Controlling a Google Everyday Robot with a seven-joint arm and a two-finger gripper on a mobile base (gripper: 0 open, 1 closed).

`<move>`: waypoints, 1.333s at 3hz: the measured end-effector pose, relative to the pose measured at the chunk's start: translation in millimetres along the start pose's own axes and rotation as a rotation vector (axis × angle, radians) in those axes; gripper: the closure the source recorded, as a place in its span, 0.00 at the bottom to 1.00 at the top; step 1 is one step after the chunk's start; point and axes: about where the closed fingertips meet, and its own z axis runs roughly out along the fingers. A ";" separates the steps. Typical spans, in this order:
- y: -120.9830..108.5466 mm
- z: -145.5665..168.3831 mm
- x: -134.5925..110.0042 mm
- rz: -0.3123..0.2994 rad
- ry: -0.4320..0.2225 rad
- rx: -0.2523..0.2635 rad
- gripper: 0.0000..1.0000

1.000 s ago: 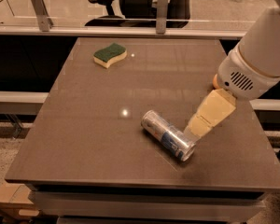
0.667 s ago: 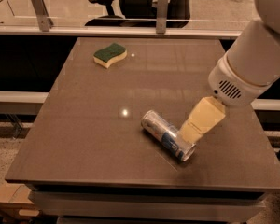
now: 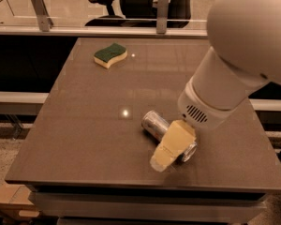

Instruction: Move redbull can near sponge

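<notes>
The one camera looks steeply down across the table [image 3: 84, 139] from its near edge, close in; the gripper [image 3: 165, 156] sits lower right of centre

The dark brown table [image 3: 84, 125] carries two things. The can [image 3: 154, 123] lies on its side, slanted, right under the gripper [image 3: 165, 157], which hangs low over the can's near end by the table's front edge. The sponge [image 3: 110, 55] lies green side up, well apart from the gripper, far back and to its left.

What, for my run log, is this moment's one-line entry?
gripper: at redbull can | can: lying on table, front | sponge: back left, apart | task: not done
</notes>
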 end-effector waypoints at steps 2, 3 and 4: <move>18.0 34.4 -14.9 0.070 0.044 0.014 0.00; 12.3 46.7 -25.2 0.127 0.067 0.030 0.00; -1.5 48.0 -33.7 0.160 0.058 0.046 0.18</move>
